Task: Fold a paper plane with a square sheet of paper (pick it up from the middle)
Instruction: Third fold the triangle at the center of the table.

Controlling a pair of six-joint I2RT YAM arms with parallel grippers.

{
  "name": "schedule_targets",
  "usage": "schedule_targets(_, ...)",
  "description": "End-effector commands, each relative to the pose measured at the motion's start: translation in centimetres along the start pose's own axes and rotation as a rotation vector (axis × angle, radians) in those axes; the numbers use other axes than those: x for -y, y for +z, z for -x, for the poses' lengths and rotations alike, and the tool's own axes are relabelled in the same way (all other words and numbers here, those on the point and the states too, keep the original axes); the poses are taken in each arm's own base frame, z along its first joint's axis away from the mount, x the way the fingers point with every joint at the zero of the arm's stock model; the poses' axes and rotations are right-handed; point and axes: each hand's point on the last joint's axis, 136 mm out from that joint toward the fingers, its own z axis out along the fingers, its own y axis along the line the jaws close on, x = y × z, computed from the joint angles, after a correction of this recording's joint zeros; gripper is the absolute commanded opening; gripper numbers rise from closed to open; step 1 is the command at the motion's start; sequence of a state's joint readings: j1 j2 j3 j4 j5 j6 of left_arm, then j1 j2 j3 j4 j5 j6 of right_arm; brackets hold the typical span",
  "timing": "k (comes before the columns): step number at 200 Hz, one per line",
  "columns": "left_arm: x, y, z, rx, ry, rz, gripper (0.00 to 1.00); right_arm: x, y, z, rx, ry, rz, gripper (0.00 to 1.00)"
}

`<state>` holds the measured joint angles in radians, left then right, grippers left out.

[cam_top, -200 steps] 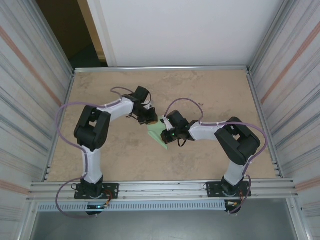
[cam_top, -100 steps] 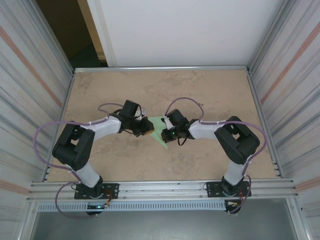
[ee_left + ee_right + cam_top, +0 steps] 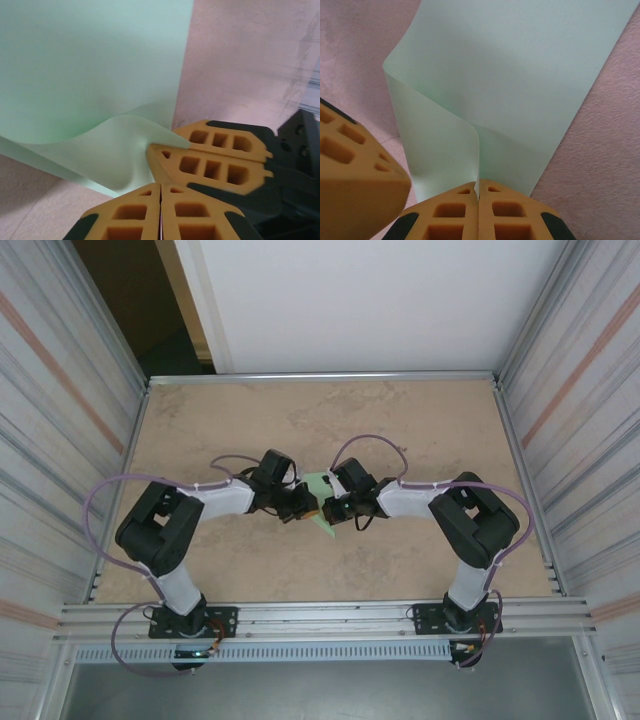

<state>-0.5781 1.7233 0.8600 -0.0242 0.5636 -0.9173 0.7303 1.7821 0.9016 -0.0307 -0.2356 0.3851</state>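
Note:
The square sheet of paper is pale green and hangs bent between the two grippers at the table's middle. In the right wrist view the paper curls down, and one edge runs into the seam of my right gripper, which is shut on it. My left gripper is shut, its tips right against the paper's lower fold; no paper shows between them. The right fingers pinch a paper corner just beyond. From above, the left gripper and right gripper almost touch. A paper plane is out of view.
The tan table is fenced by metal rails, with ribbed walls on both sides. Purple cables loop off both arms. A left finger crowds the right wrist view's lower left.
The left arm swung its gripper from the paper's far left side down toward the near edge, close beside the right gripper. The right arm held still, gripping the paper.

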Motion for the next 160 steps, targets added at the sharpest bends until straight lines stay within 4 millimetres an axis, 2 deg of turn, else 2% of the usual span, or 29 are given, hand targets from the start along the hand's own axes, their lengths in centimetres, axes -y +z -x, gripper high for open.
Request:
schedule_targets(1, 0.4, 0.3, 0.8, 0.019, 0.006, 0.0, 0.08, 1.1, 0.8, -1.5, -0.069, 0.041, -0.032, 0.0)
schedule_targets(67, 0.2, 0.8, 1.2, 0.017, 0.017, 0.013, 0.08, 1.2, 0.9, -1.7, -0.074, 0.043, -0.034, 0.0)
schedule_targets(120, -1.6, 1.0, 0.7, 0.01, -0.003, 0.073, 0.08, 1.3, 0.9, -1.6, -0.074, 0.044, -0.037, 0.0)
schedule_targets(160, -2.1, 1.1, 0.7, 0.014, -0.008, 0.087, 0.08, 1.4, 1.0, -1.8, -0.08, 0.047, -0.04, 0.0)
